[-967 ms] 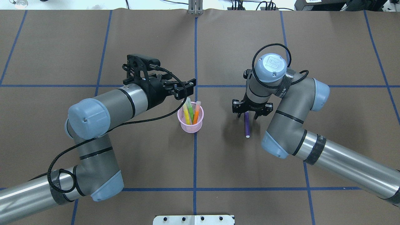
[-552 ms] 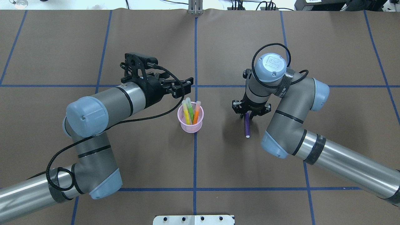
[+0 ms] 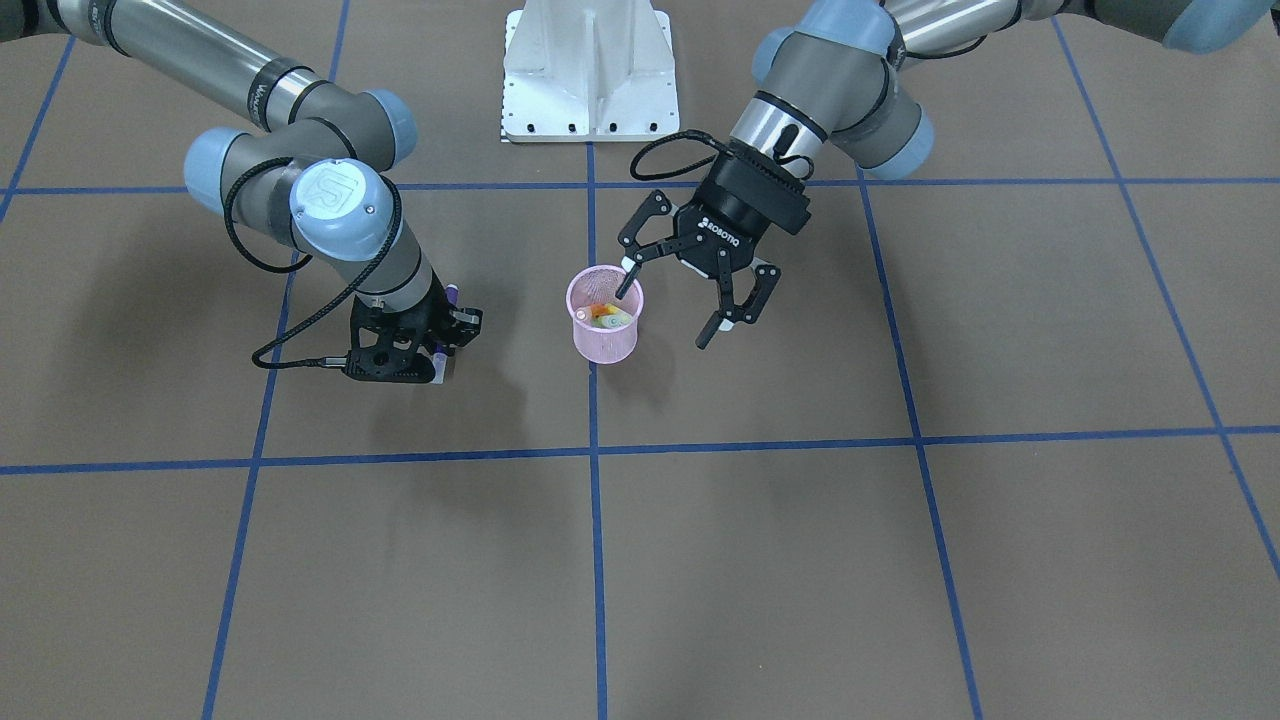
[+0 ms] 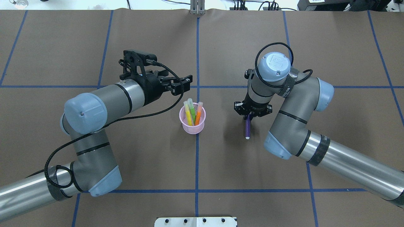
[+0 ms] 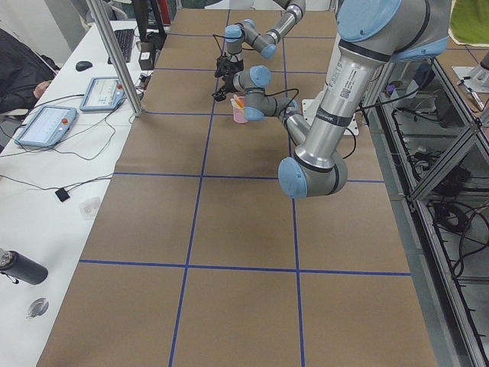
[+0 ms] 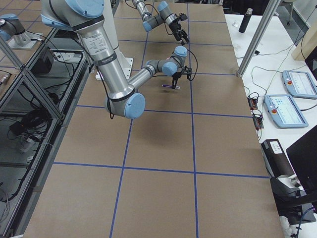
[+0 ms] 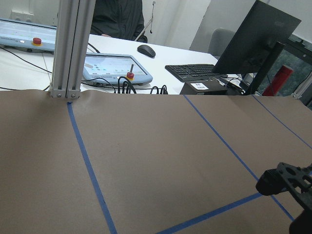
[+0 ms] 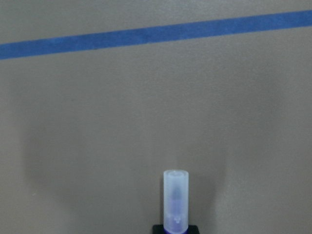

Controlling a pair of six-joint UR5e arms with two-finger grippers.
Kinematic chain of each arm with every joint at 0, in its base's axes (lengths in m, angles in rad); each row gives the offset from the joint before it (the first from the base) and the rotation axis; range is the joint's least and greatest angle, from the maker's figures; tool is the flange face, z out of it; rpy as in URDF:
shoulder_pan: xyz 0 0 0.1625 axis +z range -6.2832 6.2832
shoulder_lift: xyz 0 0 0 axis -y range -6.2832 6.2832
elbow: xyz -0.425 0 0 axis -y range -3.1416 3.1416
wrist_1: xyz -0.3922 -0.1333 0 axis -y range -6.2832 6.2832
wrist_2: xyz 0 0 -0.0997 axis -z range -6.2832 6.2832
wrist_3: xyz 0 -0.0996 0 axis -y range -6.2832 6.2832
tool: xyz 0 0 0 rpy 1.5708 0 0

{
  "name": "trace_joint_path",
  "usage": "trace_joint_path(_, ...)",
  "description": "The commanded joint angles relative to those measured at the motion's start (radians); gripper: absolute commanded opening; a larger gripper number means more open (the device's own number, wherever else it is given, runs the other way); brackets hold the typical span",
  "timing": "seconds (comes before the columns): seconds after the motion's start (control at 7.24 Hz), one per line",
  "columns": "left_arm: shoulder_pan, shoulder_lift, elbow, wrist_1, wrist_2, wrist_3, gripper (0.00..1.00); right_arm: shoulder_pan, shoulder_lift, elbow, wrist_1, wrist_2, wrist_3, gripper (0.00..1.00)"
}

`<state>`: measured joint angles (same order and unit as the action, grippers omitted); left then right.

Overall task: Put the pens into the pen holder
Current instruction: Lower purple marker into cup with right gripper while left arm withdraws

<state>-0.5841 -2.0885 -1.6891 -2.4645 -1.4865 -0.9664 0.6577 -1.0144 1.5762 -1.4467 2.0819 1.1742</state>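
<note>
Purple pen [image 4: 247, 126] tight between right fingers [image 4: 246, 116], its cap [image 8: 175, 195] clear only from the wrist; left fingers [image 3: 710, 328] apart.

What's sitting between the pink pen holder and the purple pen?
Nothing: the overhead view shows only bare brown table cover between the pen holder and the purple pen.

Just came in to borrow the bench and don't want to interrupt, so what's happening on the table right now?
The robot is gathering pens into the pink pen holder, where a yellow pen, a green pen and an orange pen stand. The right tool is shut on one end of the purple pen, to the holder's side. The left tool hangs open and empty near the holder.
</note>
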Motion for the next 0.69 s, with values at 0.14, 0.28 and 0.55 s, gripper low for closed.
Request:
trace_joint_path(0.14, -0.35, 0.013, 0.002, 0.352, -0.553, 0.009, 1.0, 0.029, 0.002, 0.149, 0.107, -0.107, -0.005, 0.0)
trace_joint_path(0.28, -0.423, 0.025, 0.006, 0.448, -0.633, 0.126, 1.0, 0.026, 0.01, 0.165, 0.196, -0.173, -0.004, 0.0)
trace_joint_path(0.55, -0.477, 0.115, 0.026, 0.502, -0.626, 0.343, 1.0, -0.021, 0.028, 0.169, 0.459, -0.379, -0.008, 0.0)
